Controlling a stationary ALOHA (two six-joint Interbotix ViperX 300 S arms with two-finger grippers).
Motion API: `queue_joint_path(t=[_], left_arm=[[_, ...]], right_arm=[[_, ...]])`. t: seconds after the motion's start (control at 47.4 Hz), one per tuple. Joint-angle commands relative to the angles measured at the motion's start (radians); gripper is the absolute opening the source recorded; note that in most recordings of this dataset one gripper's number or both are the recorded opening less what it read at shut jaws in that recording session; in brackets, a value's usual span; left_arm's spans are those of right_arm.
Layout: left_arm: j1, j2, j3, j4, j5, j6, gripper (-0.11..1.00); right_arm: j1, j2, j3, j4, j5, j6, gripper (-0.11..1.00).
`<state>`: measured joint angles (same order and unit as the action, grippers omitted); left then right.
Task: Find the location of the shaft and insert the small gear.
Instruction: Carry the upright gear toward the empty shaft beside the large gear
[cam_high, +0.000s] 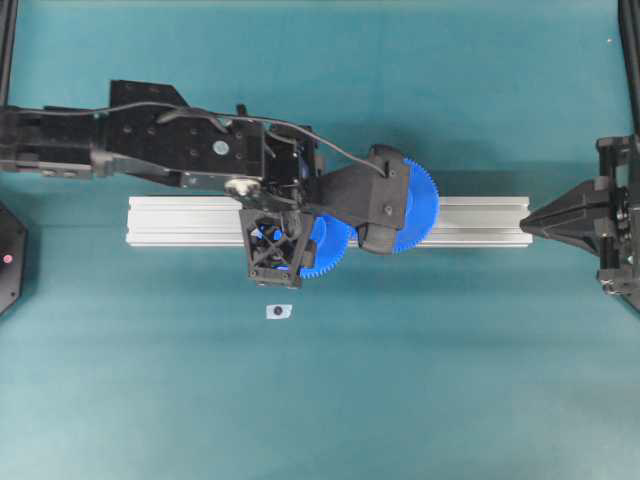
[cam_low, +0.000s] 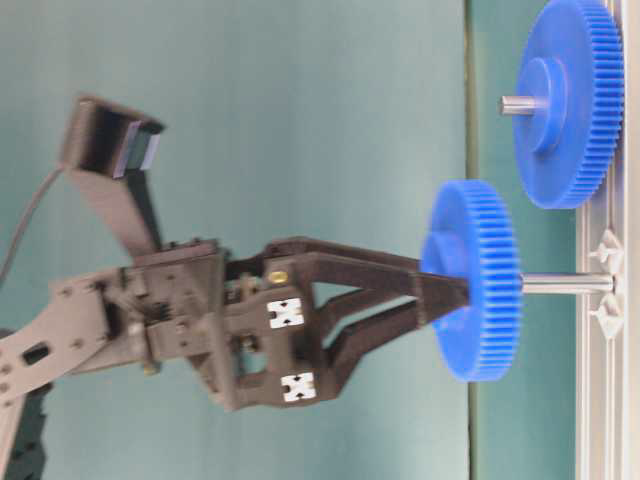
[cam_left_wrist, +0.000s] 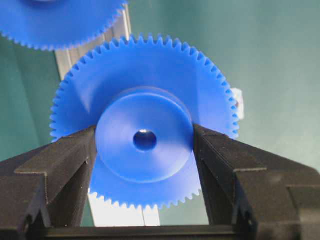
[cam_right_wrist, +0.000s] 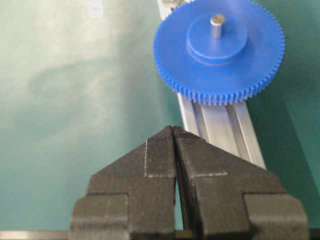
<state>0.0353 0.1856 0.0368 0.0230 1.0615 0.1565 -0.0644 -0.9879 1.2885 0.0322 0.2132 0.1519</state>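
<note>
While a teal mat (cam_high: 420, 400) covers the table, a ribbed aluminium rail (cam_high: 180, 221) lies across it. The left gripper (cam_left_wrist: 145, 145) is clamped on the small gear (cam_left_wrist: 145, 100), a blue toothed wheel whose raised hub sits between the fingers (cam_left_wrist: 65, 165). Just beyond the fingertips, the silvery shaft (cam_low: 565, 283) stands from the rail, with the gear at its free end. Past it sits the wider gear (cam_right_wrist: 220, 50). The right gripper (cam_right_wrist: 173, 131) has its jaws together, holding nothing.
</note>
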Motion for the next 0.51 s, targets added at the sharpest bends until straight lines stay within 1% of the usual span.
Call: queue_joint_path(t=[0.0,0.486], left_arm=[[0.008,-0.009,-0.029,0.003,-0.008,0.002,0.64],[0.051,0.015,-0.005,0.003,-0.034,0.005,0.64]], right_arm=[[-0.005,0.006,-0.011,0.0,-0.009,0.006,0.03],[-0.006,0.005,-0.006,0.0,-0.005,0.006,0.03]])
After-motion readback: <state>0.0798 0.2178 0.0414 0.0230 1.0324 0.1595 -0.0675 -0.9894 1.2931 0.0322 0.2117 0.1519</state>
